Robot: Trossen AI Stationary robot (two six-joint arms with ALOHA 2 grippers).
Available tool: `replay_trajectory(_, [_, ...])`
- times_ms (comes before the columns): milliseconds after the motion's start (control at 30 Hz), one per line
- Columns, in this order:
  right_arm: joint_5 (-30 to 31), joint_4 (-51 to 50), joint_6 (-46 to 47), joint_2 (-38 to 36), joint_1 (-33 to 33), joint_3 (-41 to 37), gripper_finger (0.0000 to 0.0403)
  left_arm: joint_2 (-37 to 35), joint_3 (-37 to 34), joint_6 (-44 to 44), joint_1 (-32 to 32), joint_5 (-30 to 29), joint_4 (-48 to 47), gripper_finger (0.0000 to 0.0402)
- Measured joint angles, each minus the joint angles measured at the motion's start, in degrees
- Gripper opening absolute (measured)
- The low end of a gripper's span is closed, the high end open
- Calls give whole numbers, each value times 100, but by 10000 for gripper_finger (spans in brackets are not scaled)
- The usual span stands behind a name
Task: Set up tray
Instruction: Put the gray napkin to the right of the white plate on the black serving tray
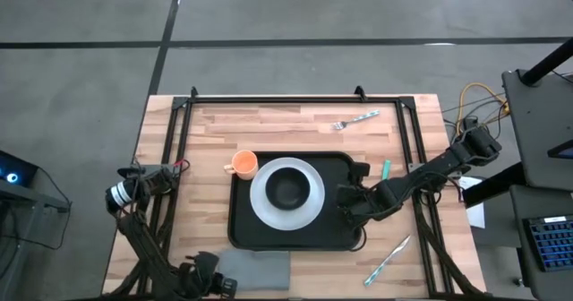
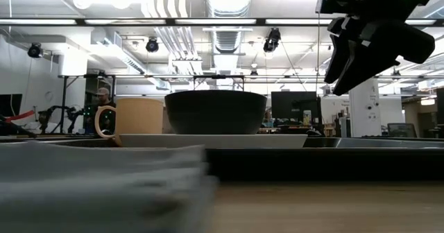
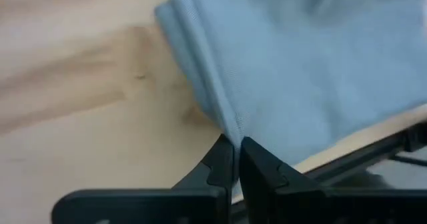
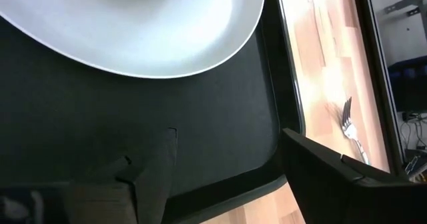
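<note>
The left gripper [image 3: 235, 159] is pinching the grey cloth [image 1: 254, 267] at the table's near edge. Beyond, the tray [image 1: 336, 162] is lying mid-table, long axis running left-right, carrying the white plate [image 1: 309, 207]. The right gripper [image 1: 351, 202] is hovering wide over its right end.

White plate [image 1: 286, 192] on black tray [image 1: 336, 234]

tray: large black rectangular plastic tray [image 1: 246, 229], plain
plate: round white plate [image 1: 265, 213], plain
bowl: dark round bowl [image 1: 286, 190], near black
cup: small orange cup [image 1: 244, 163] with a handle
cloth: flat grey-blue rectangular cloth [image 1: 255, 270], no pattern
table: pale wooden table top [image 1: 295, 126], striped by planks
fork: silvery metal fork [image 1: 355, 119]
</note>
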Motion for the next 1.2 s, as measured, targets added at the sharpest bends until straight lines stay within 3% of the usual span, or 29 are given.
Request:
replay_trajectory(167, [-52, 80, -24, -2, -2, 0, 250, -48, 1120, 386, 164, -76, -1410, 0])
replay_trajectory(433, [-2068, 1956, -1915, -24, -6, 49, 249, -50, 2128, 1644, 759, 9, -1991, 0])
replay_trajectory(700, [-1983, 1428, -2190, -257, -94, 555, 249, -50, 2730, 3513, 1681, 689, -2387, 0])
replay_trajectory(933, [-1153, 19, -1510, -916, -92, 905, 247, -76, 3983, 5521, 2404, 935, -3067, 0])
replay_trajectory(1100, [-1156, 4, -1384, -1539, -103, 935, 246, -76, 4757, 6664, 2899, 1035, -3060, 0])
replay_trajectory(1200, [-1189, -12, -1289, -1821, -105, 920, 246, -73, 4822, 7375, 3146, 1213, -3065, 0])
